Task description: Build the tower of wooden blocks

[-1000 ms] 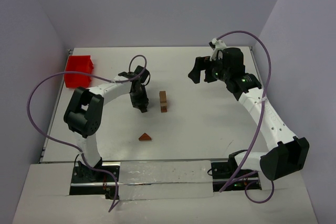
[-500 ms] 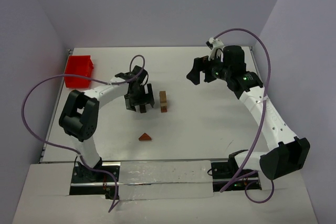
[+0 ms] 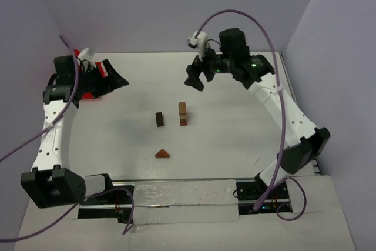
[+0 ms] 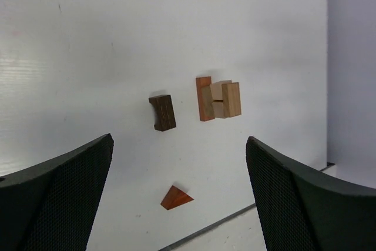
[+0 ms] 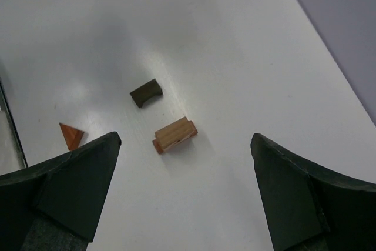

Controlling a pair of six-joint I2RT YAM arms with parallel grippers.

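The wood block tower (image 3: 183,113) is a short stack of tan blocks on a reddish-brown piece, standing mid-table; it also shows as the tower (image 4: 218,99) and the tower (image 5: 174,134). A dark brown block (image 3: 159,119) lies alone just left of it, seen too as the dark block (image 4: 163,112) and the dark block (image 5: 146,93). A reddish triangular wedge (image 3: 163,153) rests nearer the front. My left gripper (image 3: 111,77) is open at the far left, holding nothing. My right gripper (image 3: 195,78) hangs open behind and above the tower, also holding nothing.
A red plastic tray (image 3: 103,67) sits at the back left, mostly covered by my left wrist. Lilac walls close in the table at the back and both sides. The arm bases and a rail run along the near edge.
My left gripper opened and left the dark block on the table beside the tower, then swung back to the far left by the red tray. My right gripper moved left, toward the tower.
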